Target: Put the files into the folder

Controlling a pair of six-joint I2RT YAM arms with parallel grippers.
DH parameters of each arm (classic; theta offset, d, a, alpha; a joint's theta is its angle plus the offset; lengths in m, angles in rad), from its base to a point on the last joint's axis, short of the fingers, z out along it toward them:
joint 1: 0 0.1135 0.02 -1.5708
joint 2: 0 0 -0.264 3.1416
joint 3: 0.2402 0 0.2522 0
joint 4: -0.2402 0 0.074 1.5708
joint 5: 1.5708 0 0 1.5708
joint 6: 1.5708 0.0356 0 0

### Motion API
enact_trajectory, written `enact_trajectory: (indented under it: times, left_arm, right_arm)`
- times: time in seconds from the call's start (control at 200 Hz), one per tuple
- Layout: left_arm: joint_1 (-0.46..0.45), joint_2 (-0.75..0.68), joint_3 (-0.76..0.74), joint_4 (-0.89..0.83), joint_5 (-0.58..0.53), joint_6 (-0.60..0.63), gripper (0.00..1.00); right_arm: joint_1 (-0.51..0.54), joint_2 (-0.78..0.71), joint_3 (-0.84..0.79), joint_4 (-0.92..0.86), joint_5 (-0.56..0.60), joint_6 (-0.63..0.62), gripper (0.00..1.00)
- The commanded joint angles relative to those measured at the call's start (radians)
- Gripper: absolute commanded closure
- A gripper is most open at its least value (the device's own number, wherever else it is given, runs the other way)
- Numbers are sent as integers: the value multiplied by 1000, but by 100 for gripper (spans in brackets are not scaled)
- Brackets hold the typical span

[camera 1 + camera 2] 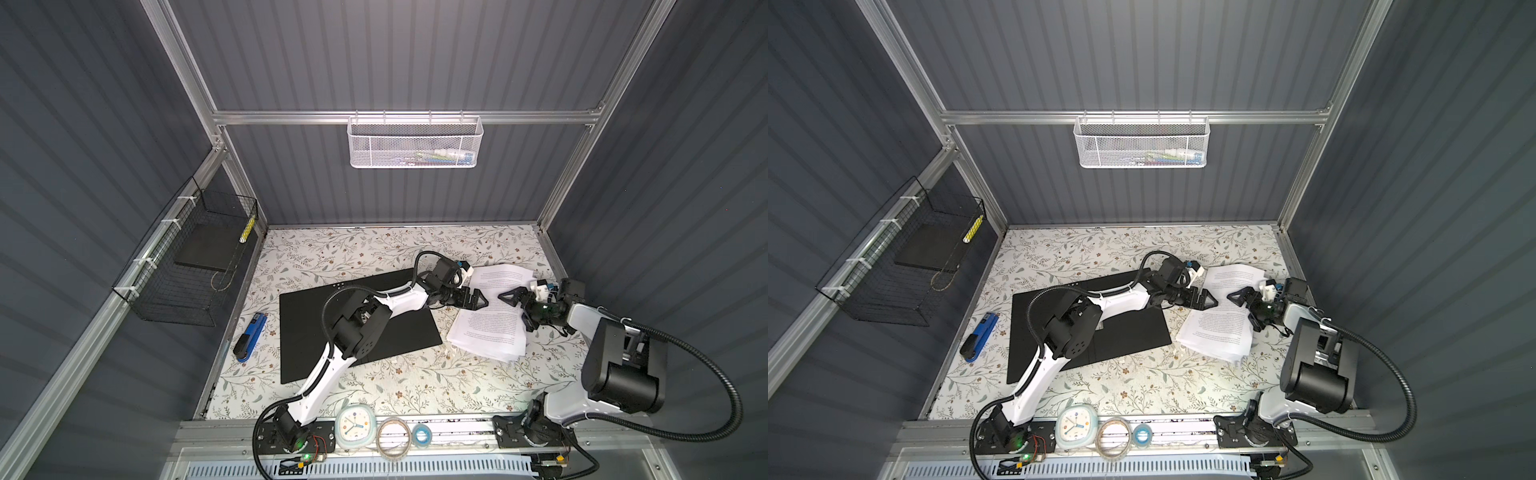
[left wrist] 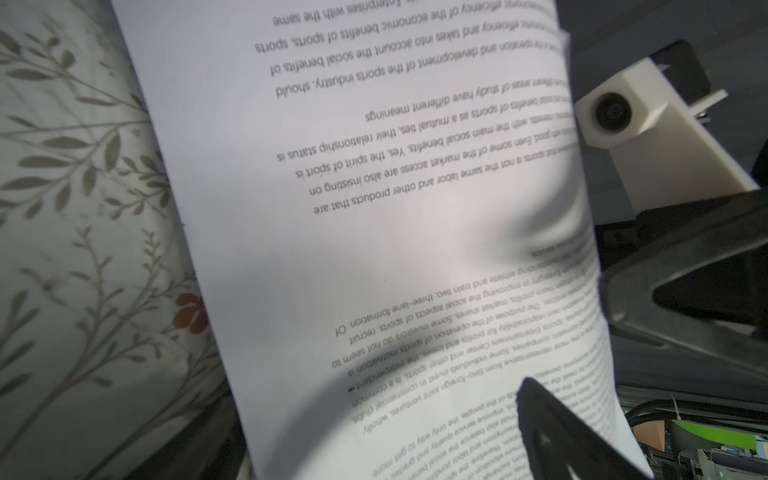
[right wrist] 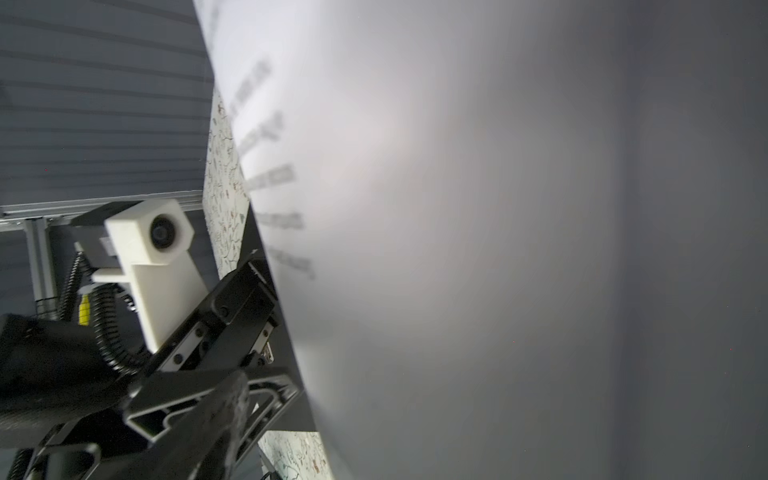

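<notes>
- On the right half of the table [image 1: 332,249], the files [image 1: 488,332] are lying in a loose, fanned stack just beside the folder [image 1: 299,332]. The folder is lying open, black side up, under the left arm, and no sheet is sitting in it yet.
- The left tool [image 1: 481,300] and the right tool [image 1: 506,296] are facing each other over the far part of the stack, both standing wide open. A bowed top sheet is running past the left tool's fingers [image 2: 557,432], but neither tool is pinching anything.
- That sheet is bulging, so closing on it now is likely risking a crease, or taking one page and leaving the rest.
- The tools are sitting almost tip to tip, so any reach inward is risking a knock between them.
- The fanned pages could be sliding apart if dragged, and the left arm is covering much of the folder where they should be landing.
- The white mesh basket [image 1: 415,143] on the rear rail is holding a few coloured items, too small to name.
- The black wire basket [image 1: 187,266] on the left wall is holding a dark flat slab and a yellow-striped stick.
</notes>
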Motion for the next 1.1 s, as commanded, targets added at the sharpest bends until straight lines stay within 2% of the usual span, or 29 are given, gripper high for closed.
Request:
enact_trajectory:
  times: [0.0, 0.095, 0.225, 0.38, 0.53, 0.78, 0.946, 1.096]
  left_arm:
    - [9, 66, -60, -183, -39, -4, 1]
    - [15, 64, -65, -178, -37, -4, 1]
    - [28, 56, -80, -169, -26, -5, 1]
    - [45, 39, -104, -161, -11, 3, 1]
    - [52, 28, -111, -160, -13, 15, 1]
    - [53, 32, -119, -148, -5, 9, 0]
    - [54, 26, -140, -132, -8, 4, 1]
    - [53, 25, -146, -128, -9, 0, 1]
  right_arm:
    - [-1, -47, -3, -4, -46, 8, 10]
    - [-1, -86, 1, -26, -40, 5, 10]
    - [7, -120, -27, 37, -129, 66, 10]
    - [46, -183, -37, 31, -165, 89, 10]
    - [89, -210, -43, 41, -146, 113, 10]
    - [121, -170, -56, 89, -126, 137, 10]
    - [133, -153, -36, 4, -24, 90, 11]
    - [131, -220, 39, -292, 383, -11, 13]
